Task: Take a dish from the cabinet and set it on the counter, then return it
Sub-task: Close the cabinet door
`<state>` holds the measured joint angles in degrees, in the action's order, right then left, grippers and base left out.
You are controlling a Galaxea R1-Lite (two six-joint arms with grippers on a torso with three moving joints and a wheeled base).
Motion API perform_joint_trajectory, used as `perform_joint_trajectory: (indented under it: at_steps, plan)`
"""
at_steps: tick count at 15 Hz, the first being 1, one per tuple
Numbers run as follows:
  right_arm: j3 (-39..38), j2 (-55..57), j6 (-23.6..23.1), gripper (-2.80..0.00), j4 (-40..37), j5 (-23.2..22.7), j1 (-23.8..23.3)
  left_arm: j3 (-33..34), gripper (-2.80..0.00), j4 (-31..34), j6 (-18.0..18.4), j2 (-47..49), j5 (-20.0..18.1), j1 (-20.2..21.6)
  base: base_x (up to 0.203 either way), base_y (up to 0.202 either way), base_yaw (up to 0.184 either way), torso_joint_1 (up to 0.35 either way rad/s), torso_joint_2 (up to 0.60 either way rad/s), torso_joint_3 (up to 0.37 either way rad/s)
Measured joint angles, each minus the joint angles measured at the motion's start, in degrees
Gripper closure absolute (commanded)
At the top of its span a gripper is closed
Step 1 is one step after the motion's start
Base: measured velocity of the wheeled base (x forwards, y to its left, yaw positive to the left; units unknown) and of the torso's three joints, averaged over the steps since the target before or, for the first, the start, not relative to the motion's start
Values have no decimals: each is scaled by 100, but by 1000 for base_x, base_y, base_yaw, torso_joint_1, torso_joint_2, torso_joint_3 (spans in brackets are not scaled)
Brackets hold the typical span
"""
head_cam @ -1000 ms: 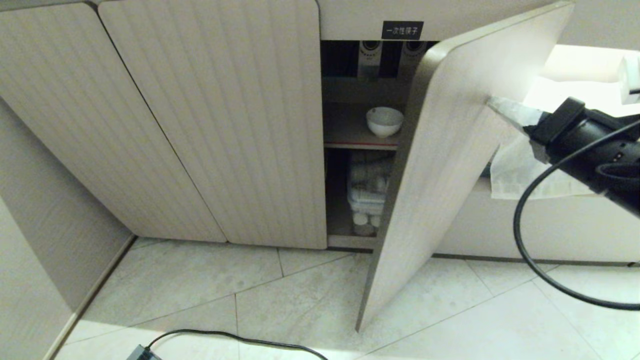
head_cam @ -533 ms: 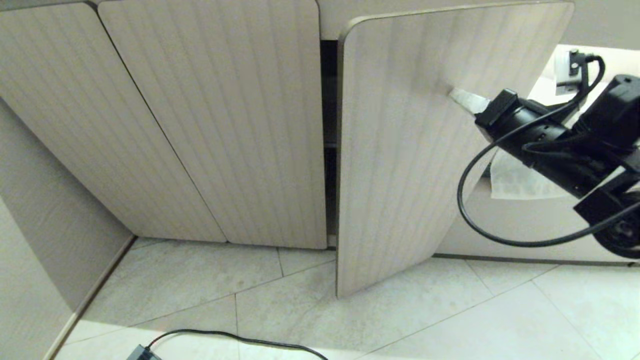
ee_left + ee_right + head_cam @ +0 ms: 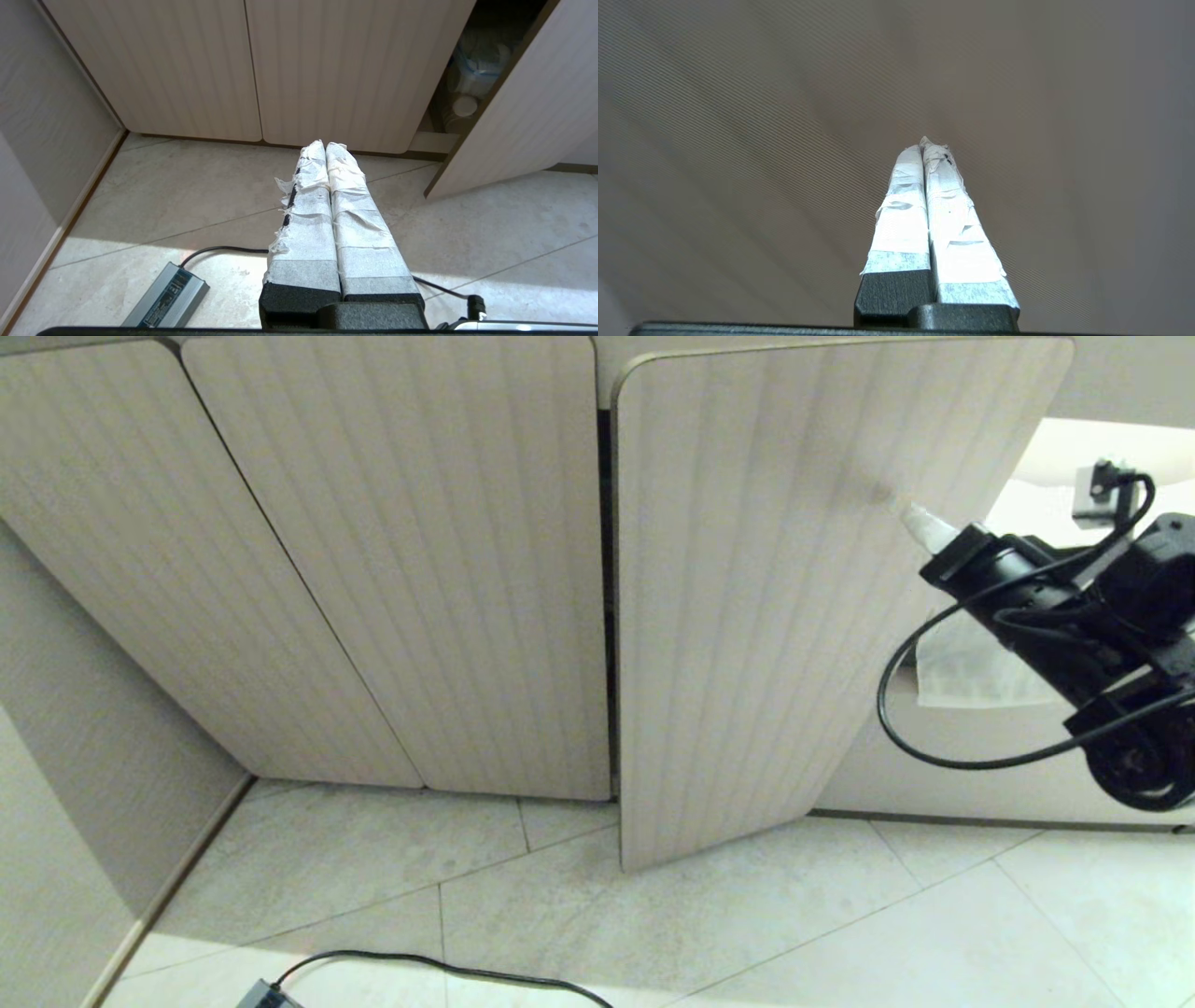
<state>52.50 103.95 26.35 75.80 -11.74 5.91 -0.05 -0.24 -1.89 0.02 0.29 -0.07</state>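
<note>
pale stone floor tiles with thin grout lines run up to a beige wall panel on the left. sunlight falls across the near floor, where a black cable and a grey power adapter lie.

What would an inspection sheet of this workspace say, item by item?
Surface: tiled floor; counter not in view.
Job's things: cabinet door ajar by a narrow gap; dish not in view.
Clutter: white cups behind the door; power adapter on the floor.
Hands: right hand shut, tip at the door's face; left hand shut, above the floor.
Cables: floor cable; arm cable looping off the right arm.
Surroundings: wall at left; closed doors.
</note>
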Motion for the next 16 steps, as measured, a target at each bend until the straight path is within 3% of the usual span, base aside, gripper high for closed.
perform_joint_trajectory:
  at_steps: [8,16]
  plan:
    - [-2221,-1717,-558,0,8,4,-1076,0,0,2,-1,0,1,-2,0,0,0,0,0,0]
    - [-4265,-4056,-1656,0,-445,-29,-1200,0,0,0,-1,0,0,-2,0,0,0,0,0,0]
